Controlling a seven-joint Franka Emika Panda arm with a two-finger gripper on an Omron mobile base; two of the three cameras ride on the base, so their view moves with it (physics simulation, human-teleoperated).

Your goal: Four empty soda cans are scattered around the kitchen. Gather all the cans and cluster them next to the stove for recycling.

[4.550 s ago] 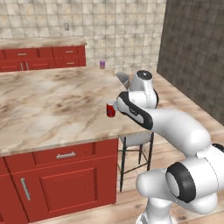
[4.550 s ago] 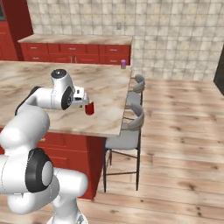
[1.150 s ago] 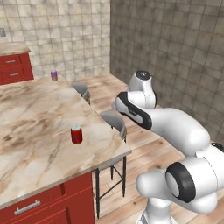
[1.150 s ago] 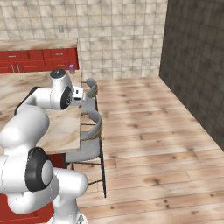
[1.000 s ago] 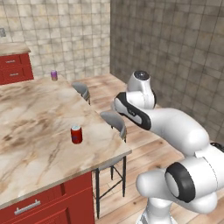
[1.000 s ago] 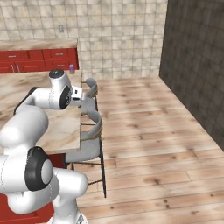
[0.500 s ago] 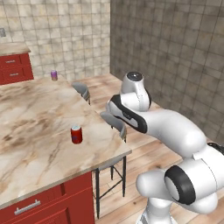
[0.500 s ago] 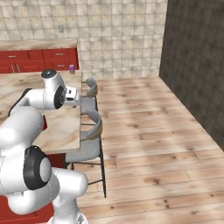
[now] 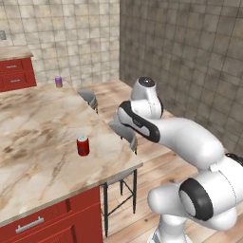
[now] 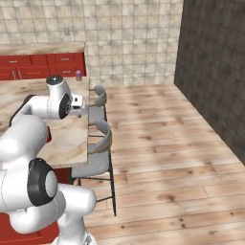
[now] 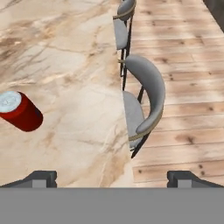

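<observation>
A red soda can (image 9: 83,146) stands upright on the beige marbled island counter (image 9: 33,128), near its right-hand edge. In the hand view the red can (image 11: 18,111) lies at the left, above and left of my gripper (image 11: 113,177). The gripper is open, its two dark fingertips (image 11: 41,176) wide apart with nothing between them, hovering over the counter's edge. A purple soda can (image 9: 58,81) stands at the counter's far end, and the same purple can (image 10: 78,74) appears beyond my arm in the right base view. The stove is out of view.
Two grey bar stools (image 9: 126,135) (image 9: 90,99) stand along the counter's right edge, and one stool (image 11: 148,87) sits right beside the gripper. Red cabinets (image 10: 43,62) line the back wall. Wooden floor (image 10: 162,143) spreads open to the right, ending at a dark tiled wall (image 10: 215,72).
The base has driven, so the whole scene shifted since the oldest frames. In the last second my arm has held almost still. The gripper has stayed open.
</observation>
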